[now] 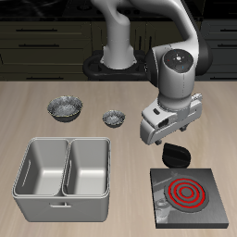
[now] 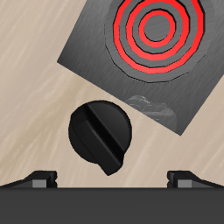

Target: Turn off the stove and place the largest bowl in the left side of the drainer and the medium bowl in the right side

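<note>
The bench [image 1: 37, 102] fills most of the exterior frame. On it, at lower left of the frame, sits the drainer [image 1: 63, 168], both of its deep compartments bare. At lower right lies the stove [image 1: 188, 196], its ring coil glowing red; a grey bowl-like shape shows at the plate's near corner, too faint to identify. The hand [image 1: 169, 132] hangs above the stove's knob [image 1: 176, 154], fingers spread wide apart and gripping nothing; the wrist view shows the knob [image 2: 101, 136] between the two fingertips [image 2: 39, 178], untouched. Two speckled bowls stand at upper left: the wider bowl [image 1: 66, 108], and beside it the smaller bowl [image 1: 113, 118].
</note>
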You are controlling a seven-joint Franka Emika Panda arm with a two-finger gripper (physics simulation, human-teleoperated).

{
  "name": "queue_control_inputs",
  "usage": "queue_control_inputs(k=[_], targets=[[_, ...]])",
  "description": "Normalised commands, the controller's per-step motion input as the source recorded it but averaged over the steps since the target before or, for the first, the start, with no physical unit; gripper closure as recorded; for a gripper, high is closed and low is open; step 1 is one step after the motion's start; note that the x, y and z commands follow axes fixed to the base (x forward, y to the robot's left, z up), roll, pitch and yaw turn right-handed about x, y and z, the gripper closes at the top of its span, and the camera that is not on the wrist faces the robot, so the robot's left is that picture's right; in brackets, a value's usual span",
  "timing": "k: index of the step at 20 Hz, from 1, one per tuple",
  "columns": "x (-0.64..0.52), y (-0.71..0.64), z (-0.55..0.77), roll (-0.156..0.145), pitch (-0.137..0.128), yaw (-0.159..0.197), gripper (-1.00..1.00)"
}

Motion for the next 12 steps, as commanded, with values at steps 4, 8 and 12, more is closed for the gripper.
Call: queue_control_inputs(k=[4,8,12], targets=[[-0.07,0.13,-0.12,0.007,0.009,0.102,-1.00],[-0.06,0.10,-0.13,-0.004,0.008,0.069,-1.00],[-0.12,0.08,-0.13,0.009,-0.021,0.075,-1.00]])
